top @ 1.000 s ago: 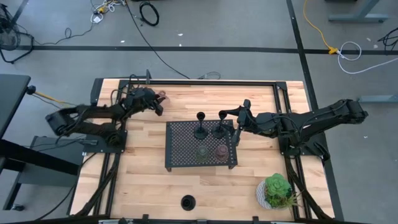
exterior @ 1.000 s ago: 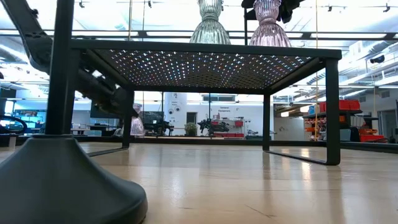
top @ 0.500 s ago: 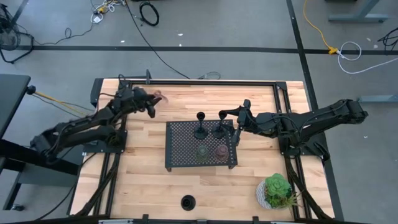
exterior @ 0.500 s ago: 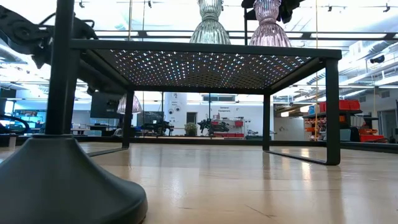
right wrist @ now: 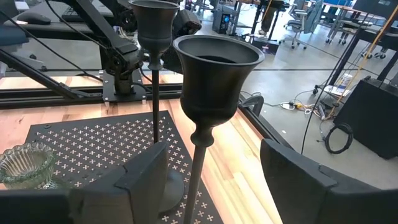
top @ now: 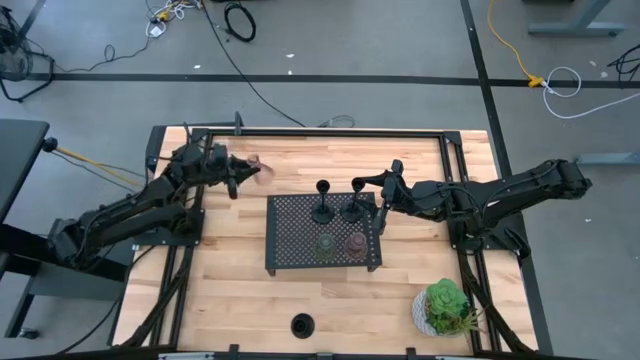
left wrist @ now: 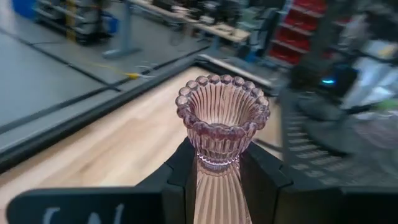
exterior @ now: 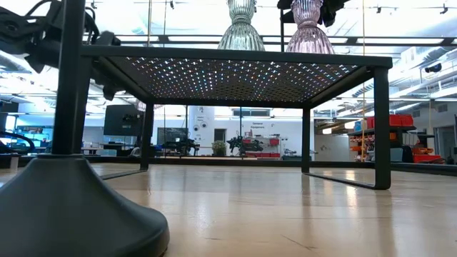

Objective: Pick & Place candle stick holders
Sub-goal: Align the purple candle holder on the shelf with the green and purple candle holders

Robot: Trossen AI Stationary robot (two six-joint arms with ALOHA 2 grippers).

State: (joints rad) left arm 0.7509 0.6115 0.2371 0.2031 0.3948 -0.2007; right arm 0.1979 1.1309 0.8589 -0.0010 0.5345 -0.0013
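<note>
so the left tool (top: 236, 172) is clamped on the pink glass holder (left wrist: 222, 121), up off the desk (top: 230, 300) around 10 o'clock. right tool (top: 381, 205) sits spread around a black holder (right wrist: 214, 68) on the tray (top: 290, 240).

Place: robotics lab or workshop hall
Floor: grey concrete (top: 380, 40), taped lines, loose cables (top: 238, 20)
Bench: wooden table (top: 300, 300) in a black metal frame, two robot arms mounted
Background: red storage bins (exterior: 393, 123) on racks, office chairs (right wrist: 303, 28), workbenches, ceiling strip lights (exterior: 214, 37)
</note>
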